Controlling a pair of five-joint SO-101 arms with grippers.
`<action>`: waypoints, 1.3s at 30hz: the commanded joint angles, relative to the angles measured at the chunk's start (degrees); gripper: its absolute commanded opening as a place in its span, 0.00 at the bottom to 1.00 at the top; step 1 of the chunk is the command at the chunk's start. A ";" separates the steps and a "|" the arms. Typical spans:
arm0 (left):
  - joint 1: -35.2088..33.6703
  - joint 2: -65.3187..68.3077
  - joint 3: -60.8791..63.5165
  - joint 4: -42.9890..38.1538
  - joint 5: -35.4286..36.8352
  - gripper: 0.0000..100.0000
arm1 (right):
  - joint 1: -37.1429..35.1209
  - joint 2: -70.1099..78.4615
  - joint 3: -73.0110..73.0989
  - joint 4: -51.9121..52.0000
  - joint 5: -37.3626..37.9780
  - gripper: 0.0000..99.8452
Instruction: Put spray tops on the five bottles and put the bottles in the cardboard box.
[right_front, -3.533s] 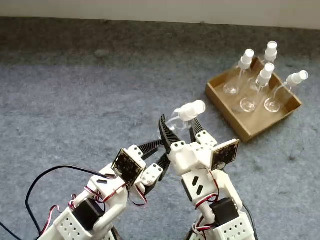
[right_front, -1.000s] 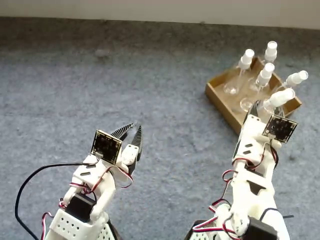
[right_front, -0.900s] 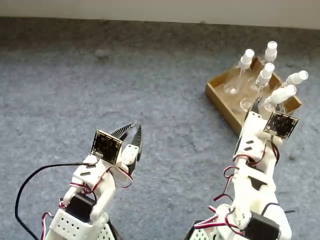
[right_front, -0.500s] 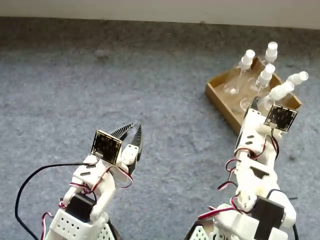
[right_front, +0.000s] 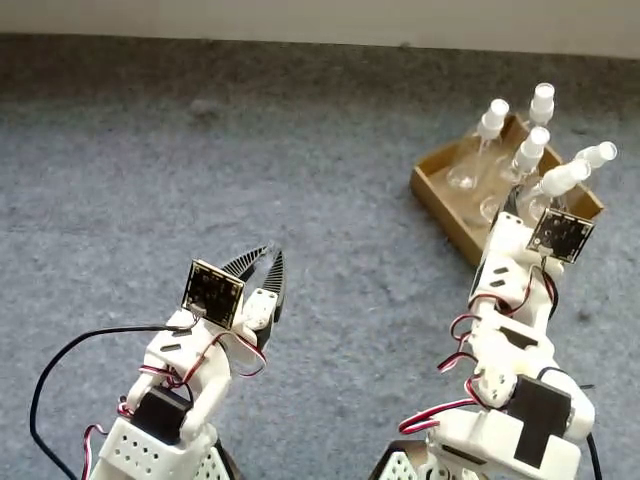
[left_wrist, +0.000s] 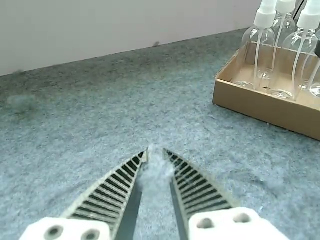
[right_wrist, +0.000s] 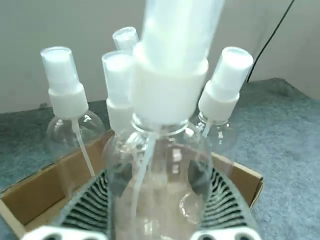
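The right arm's jaws are clamped on the fifth bottle (right_front: 558, 180). It hangs above the cardboard box (right_front: 440, 200) at the box's near wall, its spray top leaning toward the four bottles (right_front: 525, 155) standing inside. The left arm's jaws are closed and empty, well apart from the box.

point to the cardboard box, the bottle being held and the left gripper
cardboard box (left_wrist: 260, 107): left wrist view, its near wall
held bottle (right_wrist: 157, 170): right wrist view, its clear body
left gripper (left_wrist: 156, 151): left wrist view, between its fingertips
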 joint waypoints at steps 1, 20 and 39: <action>-0.48 -0.40 1.01 0.18 -0.26 0.00 | -1.36 -0.40 -2.42 -2.77 0.44 0.03; -0.48 -0.40 1.01 0.18 -0.26 0.00 | -1.01 3.74 0.66 -3.03 0.53 0.03; -0.48 -0.40 1.01 0.18 -0.26 0.00 | -0.92 22.11 0.22 -18.15 0.70 0.03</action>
